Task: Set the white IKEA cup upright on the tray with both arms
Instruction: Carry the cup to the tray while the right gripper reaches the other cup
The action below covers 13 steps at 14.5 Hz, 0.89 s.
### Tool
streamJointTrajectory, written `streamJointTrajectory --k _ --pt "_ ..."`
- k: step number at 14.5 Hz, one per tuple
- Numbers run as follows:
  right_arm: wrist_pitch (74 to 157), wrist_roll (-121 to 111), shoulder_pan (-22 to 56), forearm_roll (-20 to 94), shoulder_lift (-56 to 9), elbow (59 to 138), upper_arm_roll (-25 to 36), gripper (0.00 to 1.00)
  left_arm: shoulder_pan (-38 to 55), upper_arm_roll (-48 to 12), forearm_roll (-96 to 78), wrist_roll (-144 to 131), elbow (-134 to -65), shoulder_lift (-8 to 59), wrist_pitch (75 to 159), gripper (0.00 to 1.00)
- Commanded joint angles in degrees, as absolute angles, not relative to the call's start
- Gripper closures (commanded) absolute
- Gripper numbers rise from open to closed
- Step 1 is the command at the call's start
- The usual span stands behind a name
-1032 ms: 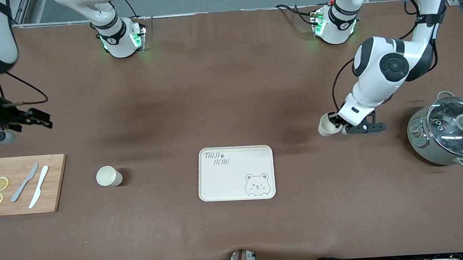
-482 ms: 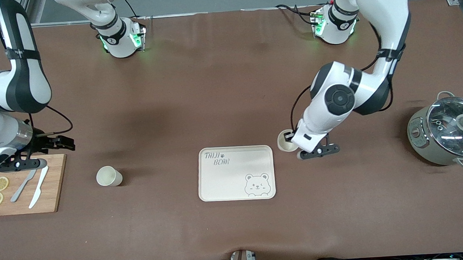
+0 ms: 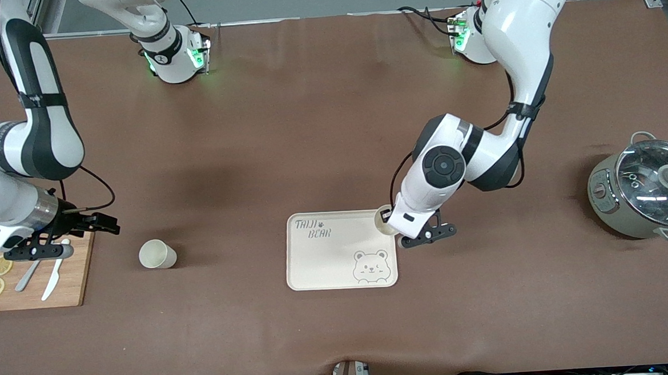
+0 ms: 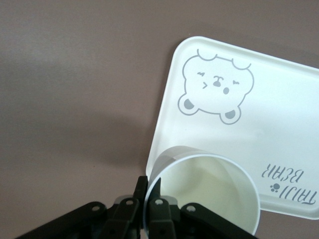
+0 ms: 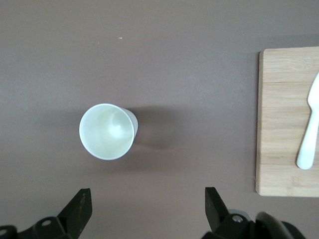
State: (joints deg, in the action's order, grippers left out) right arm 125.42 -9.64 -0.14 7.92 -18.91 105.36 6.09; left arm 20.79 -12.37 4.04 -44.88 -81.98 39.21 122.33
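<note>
My left gripper [image 3: 391,219] is shut on the rim of a white cup [image 3: 381,217] and holds it open side up over the edge of the cream TAIJI BEAR tray [image 3: 326,256] on the left arm's side. In the left wrist view the fingers [image 4: 141,185] pinch the cup wall [image 4: 204,191] above the tray [image 4: 279,124]. A second white cup [image 3: 156,254] stands on the table toward the right arm's end and shows in the right wrist view [image 5: 107,131]. My right gripper [image 3: 110,225] is open and empty between that cup and the cutting board; it also shows in its own wrist view [image 5: 148,199].
A wooden cutting board [image 3: 29,266] with two lemon slices, a grey knife and a white knife [image 5: 310,134] lies at the right arm's end. A pot with a glass lid [image 3: 646,194] stands at the left arm's end.
My left arm has carried its cup from near the pot to the tray's edge. My right arm has swung in over the cutting board toward the second cup.
</note>
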Motion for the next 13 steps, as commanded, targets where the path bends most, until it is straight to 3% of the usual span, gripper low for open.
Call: streamJointTrajectory --k 1,5,13 --pt "125.7 -9.7 -0.1 11.4 -22.9 101.5 5.7 0.0 23.5 -9.9 5.4 -47.8 -79.0 41.4 123.9 1.0" --pt "129.2 -9.7 0.3 12.7 -27.8 99.2 5.7 0.0 29.3 -4.0 5.3 -50.1 -78.8 44.5 129.9 1.0" --pt "135.1 -9.7 1.8 12.7 -31.8 99.1 5.7 0.0 30.7 -4.0 5.3 -51.3 -78.9 47.2 135.5 1.0"
